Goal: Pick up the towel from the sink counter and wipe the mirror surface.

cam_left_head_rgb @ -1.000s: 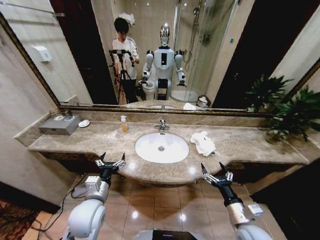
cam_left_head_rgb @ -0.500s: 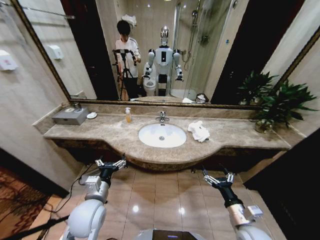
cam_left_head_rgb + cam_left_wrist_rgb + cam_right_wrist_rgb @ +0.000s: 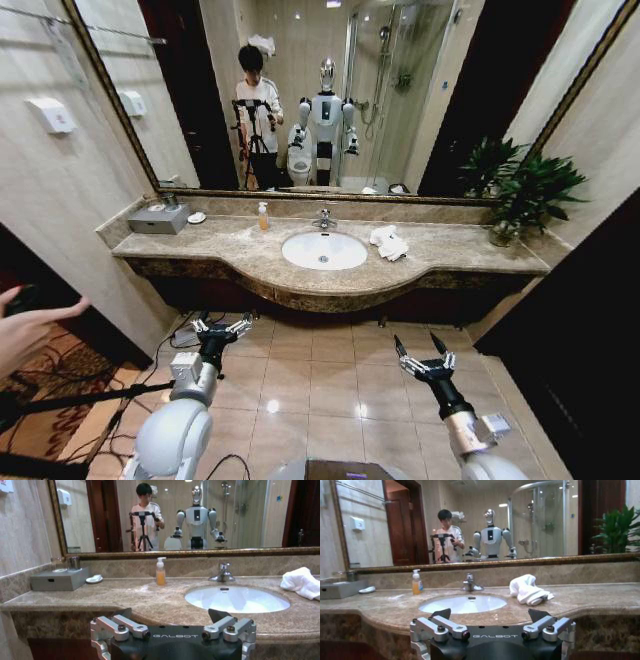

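Note:
A crumpled white towel (image 3: 388, 242) (image 3: 302, 583) (image 3: 527, 590) lies on the sink counter (image 3: 450, 250) (image 3: 135, 600) (image 3: 600, 596), just right of the oval basin. The mirror (image 3: 420, 100) (image 3: 250, 513) (image 3: 545, 525) spans the wall above it and reflects me and a person behind a tripod. My left gripper (image 3: 222, 325) (image 3: 171, 615) is open, held over the floor well short of the counter's front edge. My right gripper (image 3: 418, 352) (image 3: 490, 614) is open too, lower and farther right, with nothing between its fingers.
An orange soap bottle (image 3: 262, 215), a grey box (image 3: 158, 219) and a chrome faucet (image 3: 323, 217) stand on the counter; a potted plant (image 3: 520, 190) fills its right end. Tiled floor separates me from the counter. A person's hand (image 3: 30, 325) and cables are at the left edge.
The whole picture has shifted: the counter now looks smaller and farther off, so the camera has backed away. The left arm keeps its pose; the right gripper has turned and sunk slightly. A hand has come in at the left edge.

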